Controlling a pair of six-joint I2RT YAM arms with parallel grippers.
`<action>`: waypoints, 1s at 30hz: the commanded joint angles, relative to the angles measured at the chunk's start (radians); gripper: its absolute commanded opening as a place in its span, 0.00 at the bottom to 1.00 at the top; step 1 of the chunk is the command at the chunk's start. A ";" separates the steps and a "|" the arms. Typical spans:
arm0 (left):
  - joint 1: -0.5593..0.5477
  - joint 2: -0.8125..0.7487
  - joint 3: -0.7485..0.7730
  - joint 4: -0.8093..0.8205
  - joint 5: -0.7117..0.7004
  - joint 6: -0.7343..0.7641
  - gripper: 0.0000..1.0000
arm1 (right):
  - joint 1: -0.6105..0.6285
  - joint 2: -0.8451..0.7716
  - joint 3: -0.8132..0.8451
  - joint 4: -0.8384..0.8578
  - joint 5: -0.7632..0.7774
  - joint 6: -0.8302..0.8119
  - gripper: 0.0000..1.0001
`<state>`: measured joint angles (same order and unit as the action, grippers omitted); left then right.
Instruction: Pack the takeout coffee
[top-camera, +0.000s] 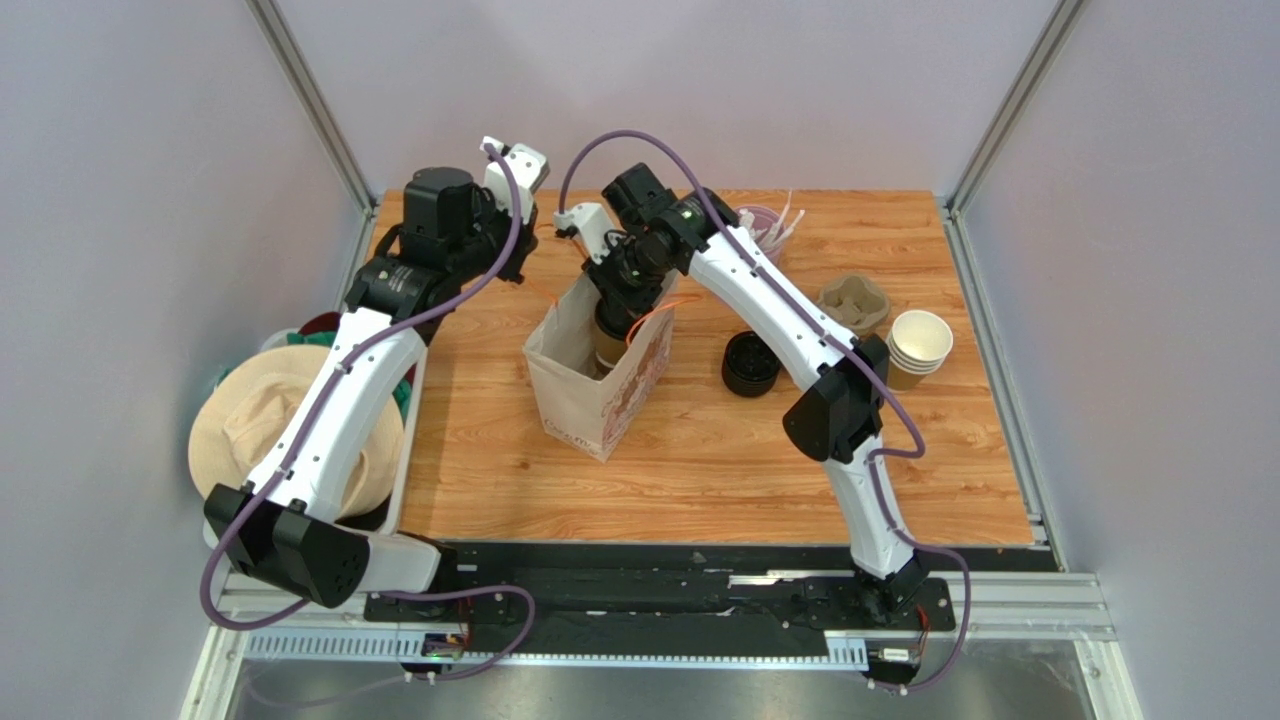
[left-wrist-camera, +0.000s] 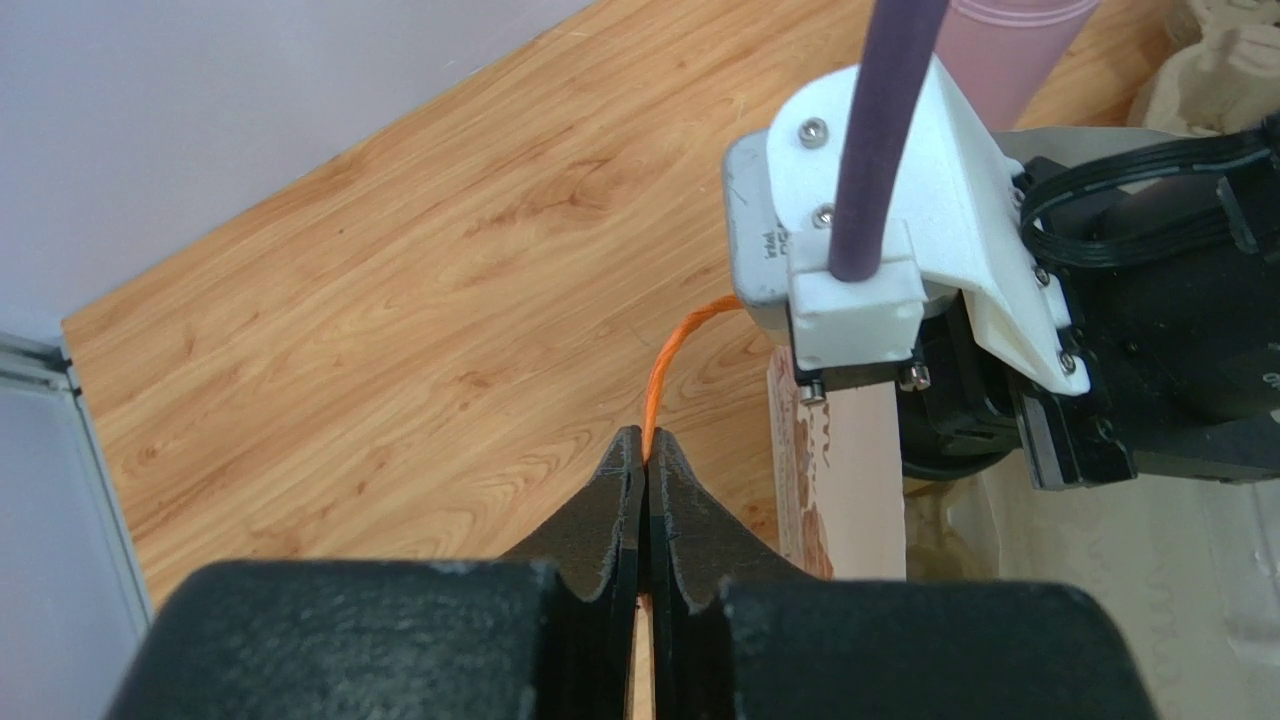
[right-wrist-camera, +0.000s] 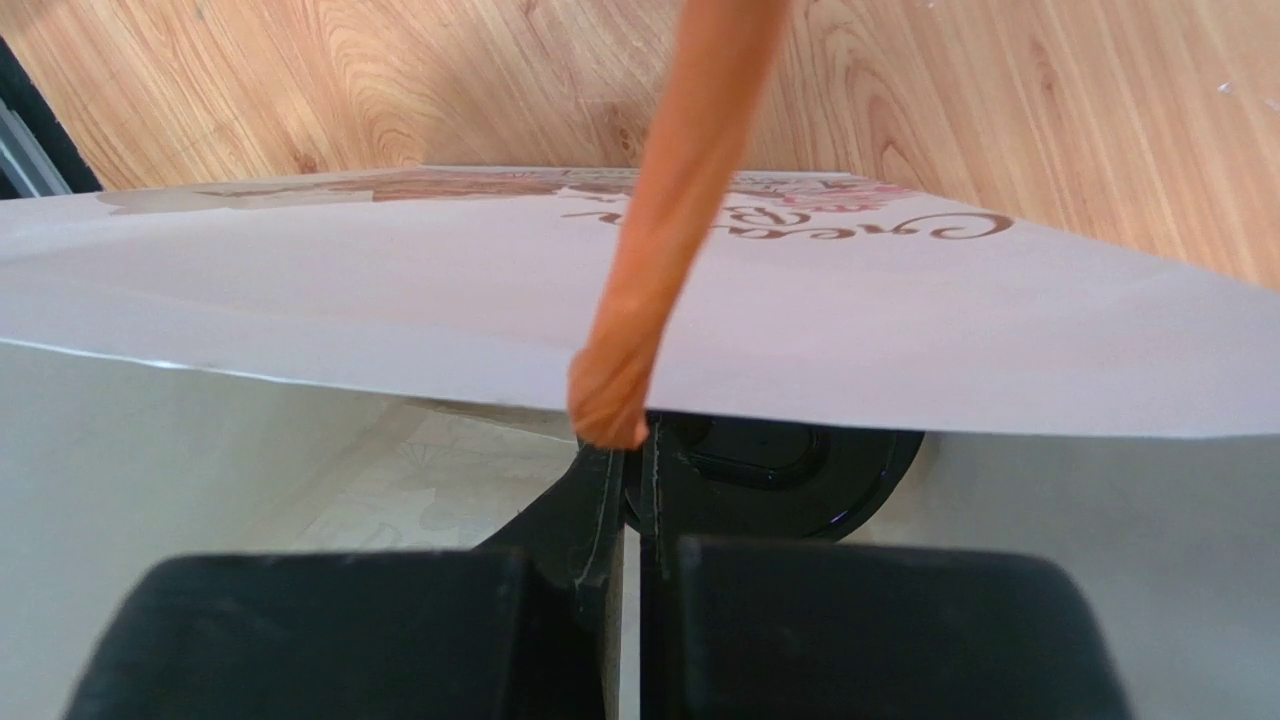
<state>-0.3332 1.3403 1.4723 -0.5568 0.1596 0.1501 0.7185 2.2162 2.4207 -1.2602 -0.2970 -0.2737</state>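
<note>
Grey walls close around a wooden table (top-camera: 721, 450), and a paper bag (top-camera: 579, 398) stands on it left of centre in the overhead view, its mouth open upward.

The coffee cup (top-camera: 609, 342) is already inside the bag, at the upper end of the opening. Its brown side shows just below the right gripper (right-wrist-camera: 628, 473), which reaches down into the bag from the upper right. In the right wrist view the cup's black lid (right-wrist-camera: 796, 473) peeks out under the bag's near edge, right at the fingertips. The fingers stand almost together, and they seem to be pinching the lid's rim.

So the cup lies straight ahead of and below that gripper, touching it. The right arm is by far the nearer one. The cup looks upright, with its long axis vertical and the lid on top, though the bag wall hides most of it.

The left gripper (left-wrist-camera: 645, 480) is clamped tight on an orange handle (left-wrist-camera: 657, 375) at the bag's upper left. I judge that this steadies the bag. A second handle (right-wrist-camera: 676, 195) hangs across the right wrist view.

The next step is probably to set the cup on the bag's floor and let go.
</note>
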 joint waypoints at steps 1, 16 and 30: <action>-0.001 -0.030 -0.003 0.023 -0.089 -0.034 0.00 | 0.002 -0.016 -0.032 -0.015 -0.002 0.005 0.00; -0.001 -0.018 -0.015 0.043 -0.154 -0.038 0.00 | 0.033 0.008 -0.104 -0.054 0.024 -0.055 0.00; -0.001 0.011 -0.055 0.028 -0.223 -0.006 0.00 | 0.035 -0.004 -0.195 0.001 0.068 -0.064 0.00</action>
<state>-0.3332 1.3411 1.4357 -0.5568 -0.0093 0.1329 0.7448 2.2189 2.2917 -1.2545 -0.2779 -0.3191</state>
